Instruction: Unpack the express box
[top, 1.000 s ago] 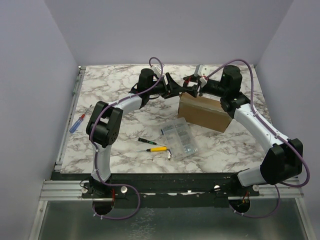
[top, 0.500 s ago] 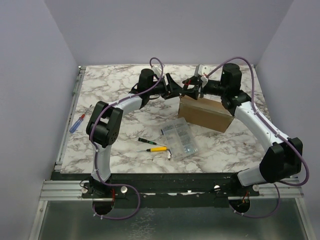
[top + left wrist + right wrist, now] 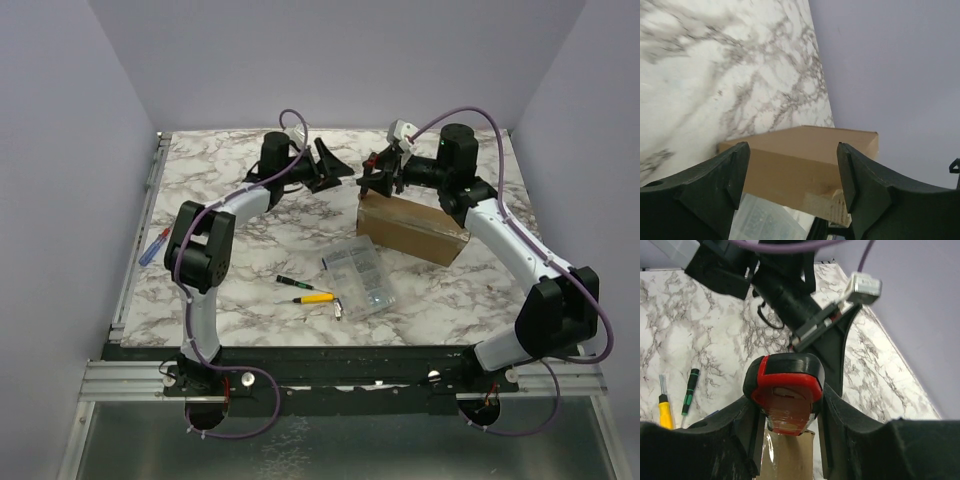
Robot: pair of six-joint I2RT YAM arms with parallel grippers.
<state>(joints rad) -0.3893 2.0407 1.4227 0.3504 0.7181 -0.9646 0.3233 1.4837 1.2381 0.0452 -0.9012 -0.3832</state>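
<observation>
Left hand [image 3: 332, 165] hangs released, jaws wide, just left of the box [image 3: 410, 228], likely ready to steady it. The box lies lid down, far right on the table [image 3: 240, 200]. Right hand [image 3: 381, 178] clenches a red-and-black tool [image 3: 787, 385] over the box's left end, probably to cut the seal. No writing is legible.

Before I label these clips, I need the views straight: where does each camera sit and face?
Top external: above, behind the bases, looking down at the table; both arms show.
Left wrist: on the left arm, facing the express box; open left gripper shows.
Right wrist: on the right arm, facing the left arm; right gripper holds a red-and-black tool.
Shared: all see the express box.
</observation>
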